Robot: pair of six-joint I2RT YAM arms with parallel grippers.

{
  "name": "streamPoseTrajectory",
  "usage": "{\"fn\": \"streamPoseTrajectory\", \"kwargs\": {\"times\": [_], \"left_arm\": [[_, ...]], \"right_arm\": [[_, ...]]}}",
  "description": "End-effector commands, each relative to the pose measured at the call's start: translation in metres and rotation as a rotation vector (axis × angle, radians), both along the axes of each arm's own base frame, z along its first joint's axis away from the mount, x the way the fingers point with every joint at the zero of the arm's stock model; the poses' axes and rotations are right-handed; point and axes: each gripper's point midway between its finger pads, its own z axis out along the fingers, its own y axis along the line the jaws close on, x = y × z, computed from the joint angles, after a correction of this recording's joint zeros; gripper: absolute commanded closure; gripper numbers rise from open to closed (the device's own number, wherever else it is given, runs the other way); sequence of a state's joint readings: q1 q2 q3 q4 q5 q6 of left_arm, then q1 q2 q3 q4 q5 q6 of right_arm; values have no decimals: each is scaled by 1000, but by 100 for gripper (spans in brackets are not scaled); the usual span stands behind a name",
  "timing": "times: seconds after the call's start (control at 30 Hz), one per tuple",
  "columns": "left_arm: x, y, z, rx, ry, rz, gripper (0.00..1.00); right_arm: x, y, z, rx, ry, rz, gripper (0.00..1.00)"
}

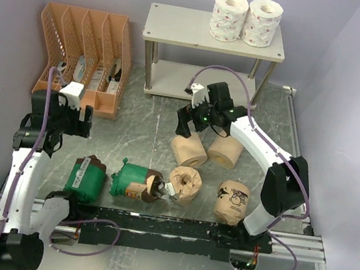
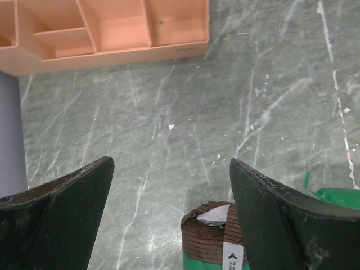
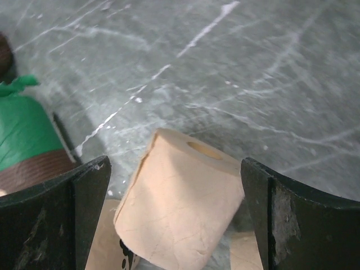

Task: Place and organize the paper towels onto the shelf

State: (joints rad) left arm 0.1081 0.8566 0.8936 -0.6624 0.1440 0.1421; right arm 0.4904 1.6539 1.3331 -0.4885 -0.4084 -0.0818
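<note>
Two white paper towels with red specks (image 1: pixel 244 20) stand on the top board of the shelf (image 1: pixel 181 31). On the table lie two tan rolls (image 1: pixel 188 151) (image 1: pixel 225 151), a third tan roll (image 1: pixel 185 184), a cartoon-printed brown roll (image 1: pixel 232 202) and two green-wrapped rolls (image 1: pixel 87 178) (image 1: pixel 134 182). My right gripper (image 1: pixel 192 122) (image 3: pixel 174 188) is open, its jaws still above a tan roll (image 3: pixel 180 208). My left gripper (image 1: pixel 68 118) (image 2: pixel 171 169) is open over bare table, a green roll's brown end (image 2: pixel 211 236) just below it.
An orange file organizer (image 1: pixel 84 54) (image 2: pixel 112 28) stands at the back left, close to my left gripper. The shelf's lower board (image 1: pixel 194 80) lies behind my right gripper. A green roll (image 3: pixel 22 135) shows left of the right jaws. Grey walls enclose the table.
</note>
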Motion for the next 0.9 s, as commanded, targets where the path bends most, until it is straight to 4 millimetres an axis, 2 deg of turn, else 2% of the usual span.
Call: {"fn": "streamPoseTrajectory", "kwargs": {"times": [0.0,0.07,0.17,0.43,0.57,0.73,0.87], "left_arm": [[3,-18,13,0,-36,-70,5],[3,-26,12,-1,-37,-100,5],[2,-35,12,-3,-38,-134,5],[1,-34,15,0,-52,-125,5],[2,-33,13,2,-46,-118,5],[4,-29,9,0,-33,-105,5],[4,-26,7,-3,-27,-97,5]], "right_arm": [[-26,19,5,64,-15,252,1],[-38,31,13,145,-10,340,2],[-39,38,14,180,-7,377,2],[-17,52,-10,148,48,440,2],[-9,49,-39,80,113,436,2],[-16,43,-56,44,162,448,3],[-23,30,-70,21,194,421,3]]}}
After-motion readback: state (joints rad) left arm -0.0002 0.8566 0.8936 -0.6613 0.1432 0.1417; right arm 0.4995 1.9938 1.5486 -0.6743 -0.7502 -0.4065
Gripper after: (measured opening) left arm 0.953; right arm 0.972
